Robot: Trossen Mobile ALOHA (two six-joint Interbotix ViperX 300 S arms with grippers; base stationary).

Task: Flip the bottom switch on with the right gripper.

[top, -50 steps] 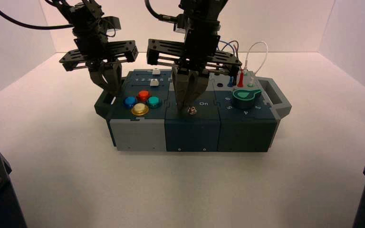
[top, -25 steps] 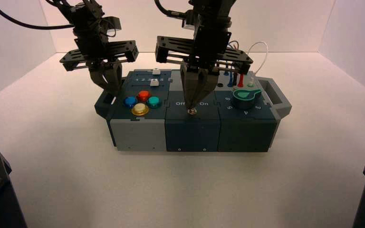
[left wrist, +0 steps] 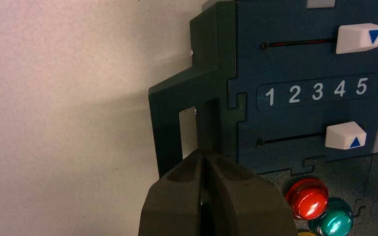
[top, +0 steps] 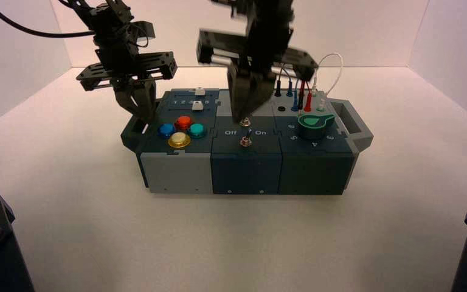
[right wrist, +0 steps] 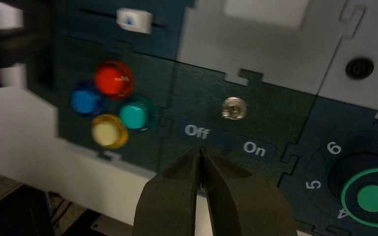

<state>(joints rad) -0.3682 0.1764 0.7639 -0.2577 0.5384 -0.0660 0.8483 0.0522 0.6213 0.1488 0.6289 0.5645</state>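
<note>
Hovering right tool (top: pixel 239 120), apparently above two switches (top: pixel 245 141)

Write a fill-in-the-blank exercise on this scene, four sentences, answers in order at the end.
The round red push button sits on the same panel as round blue, green and ____ buttons.
The robot's black right gripper is raised above the ____ on the box's dark middle section.
The two words printed on that section are "Off" and "____".
The white slider caps run along slots beside a row of numbers from 1 to ____.

Missing words: yellow; switches; On; 5
</note>
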